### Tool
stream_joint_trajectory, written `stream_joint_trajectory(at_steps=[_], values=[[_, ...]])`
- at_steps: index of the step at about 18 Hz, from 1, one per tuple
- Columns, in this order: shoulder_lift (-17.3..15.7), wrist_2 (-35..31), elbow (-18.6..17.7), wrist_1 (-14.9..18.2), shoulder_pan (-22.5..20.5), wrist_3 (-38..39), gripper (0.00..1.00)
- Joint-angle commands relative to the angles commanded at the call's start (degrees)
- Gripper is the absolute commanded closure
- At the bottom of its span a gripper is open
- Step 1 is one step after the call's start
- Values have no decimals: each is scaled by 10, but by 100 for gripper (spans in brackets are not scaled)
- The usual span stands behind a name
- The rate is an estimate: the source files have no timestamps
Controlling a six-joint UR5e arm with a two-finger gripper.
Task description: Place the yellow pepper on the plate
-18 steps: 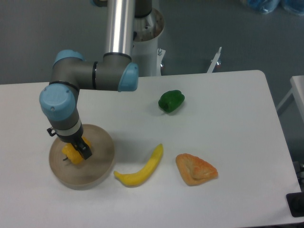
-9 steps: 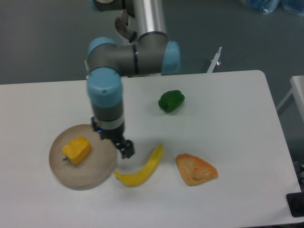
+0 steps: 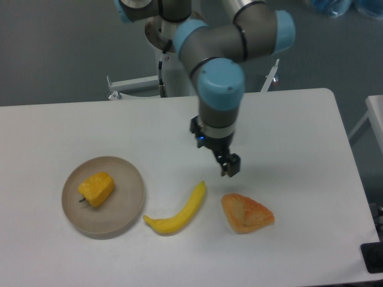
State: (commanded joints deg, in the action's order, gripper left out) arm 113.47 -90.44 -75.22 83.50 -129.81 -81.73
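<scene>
The yellow pepper (image 3: 97, 189) lies on its side on the left part of the round beige plate (image 3: 124, 206), at the table's left front. My gripper (image 3: 230, 166) hangs over the middle of the table, far to the right of the plate and high up behind the orange pastry. It is open and holds nothing.
A yellow banana (image 3: 176, 213) lies right of the plate. An orange triangular pastry (image 3: 246, 213) lies right of the banana. The arm (image 3: 218, 89) covers the spot where the green pepper lay. The table's right edge runs near a white stand at the far right.
The gripper let go of the yellow pepper on the plate and swung right across the table, past the banana, to the middle. The pepper stays on the plate.
</scene>
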Motion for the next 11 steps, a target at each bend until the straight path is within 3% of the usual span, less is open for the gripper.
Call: stream_joint_trajectory(at_steps=[3,11], values=[[-4,-5,-16,-5,-11,-18,0],[8,2,-14,-18,-13,-19,0]])
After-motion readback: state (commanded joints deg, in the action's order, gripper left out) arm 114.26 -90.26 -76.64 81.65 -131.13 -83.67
